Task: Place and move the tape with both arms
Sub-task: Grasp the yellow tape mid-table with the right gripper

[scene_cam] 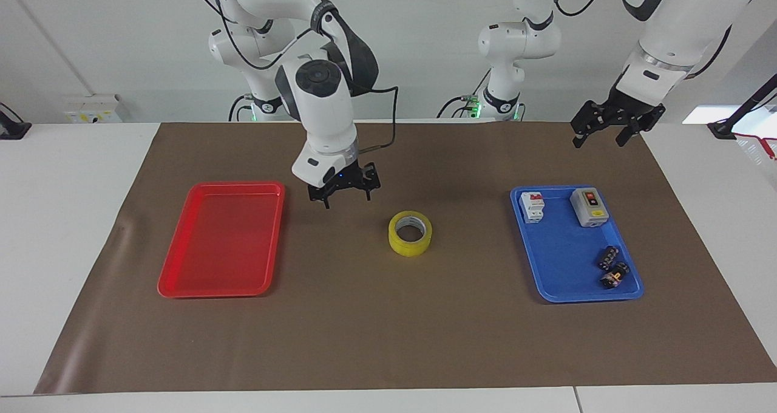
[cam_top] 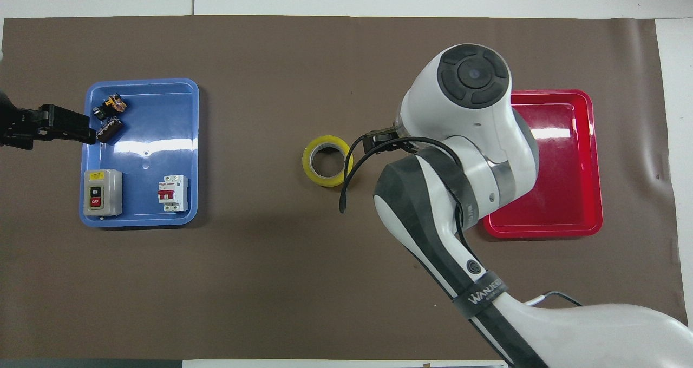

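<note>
A brown paper sheet [scene_cam: 388, 340] covers most of the white table [scene_cam: 61, 231], its long edges running end to end and leaving white margins at both ends. The red tray [scene_cam: 182, 279] lies toward the right arm's end and the blue tray [scene_cam: 564, 279] toward the left arm's end, with a wide bare stretch of paper between them and more open paper along the edge nearest the robots. The right arm [cam_top: 460, 195], with "WANUE" legible on a band around its link, reaches in over the middle. The right gripper [scene_cam: 347, 198] hangs low with its fingers spread and nothing between them, over bare paper between the red tray and the tape [scene_cam: 410, 233]. The tape lies flat just beside that gripper, toward the left arm's end, untouched. The left gripper [scene_cam: 600, 135] hangs high with its fingers spread and nothing in them, at the blue tray's end. In the blue tray sit a grey switch box [cam_top: 103, 192] marked "ON" and "OFF", a white circuit breaker [cam_top: 173, 193] with a red lever, and two small dark parts [cam_top: 109, 118] whose markings cannot be read.
</note>
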You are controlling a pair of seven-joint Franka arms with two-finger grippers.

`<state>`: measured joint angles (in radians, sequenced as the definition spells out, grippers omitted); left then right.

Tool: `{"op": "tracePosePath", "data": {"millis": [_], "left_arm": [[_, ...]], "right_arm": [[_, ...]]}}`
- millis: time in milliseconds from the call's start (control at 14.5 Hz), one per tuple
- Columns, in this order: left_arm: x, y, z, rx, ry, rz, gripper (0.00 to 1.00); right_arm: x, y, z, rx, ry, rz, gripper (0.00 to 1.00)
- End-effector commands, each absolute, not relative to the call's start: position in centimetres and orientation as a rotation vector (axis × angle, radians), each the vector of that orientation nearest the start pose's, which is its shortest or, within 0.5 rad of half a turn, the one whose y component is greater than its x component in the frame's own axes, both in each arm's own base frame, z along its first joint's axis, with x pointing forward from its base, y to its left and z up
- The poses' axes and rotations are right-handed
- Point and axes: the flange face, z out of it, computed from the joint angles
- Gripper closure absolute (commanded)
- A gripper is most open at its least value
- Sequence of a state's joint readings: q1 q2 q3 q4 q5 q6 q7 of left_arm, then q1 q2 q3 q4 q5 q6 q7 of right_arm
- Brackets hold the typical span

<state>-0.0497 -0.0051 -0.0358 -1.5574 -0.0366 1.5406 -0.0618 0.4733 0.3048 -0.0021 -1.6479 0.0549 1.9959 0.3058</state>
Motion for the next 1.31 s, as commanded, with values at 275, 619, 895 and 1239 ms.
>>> {"op": "tracePosePath", "data": {"millis": [275, 619, 895, 1239], "left_arm": [[54.6, -3.5, 62.5, -3.190, 0.115, 0.077, 0.00], [54.2, -4.0, 62.0, -3.188, 0.129, 0.080, 0.00], [54.9, -3.8, 62.2, -3.155, 0.130, -0.004, 0.00], [54.7, -3.8, 61.7, -3.153, 0.133, 0.008, 0.00]], "right_arm": [[57.8, 37.1, 33.5, -3.046, -0.217, -0.100, 0.00], [57.4, 37.8, 31.3, -3.039, -0.232, -0.117, 0.00], [57.4, 37.8, 29.8, -3.031, -0.230, -0.145, 0.00], [56.7, 38.9, 29.5, -3.031, -0.265, -0.144, 0.65]]}}
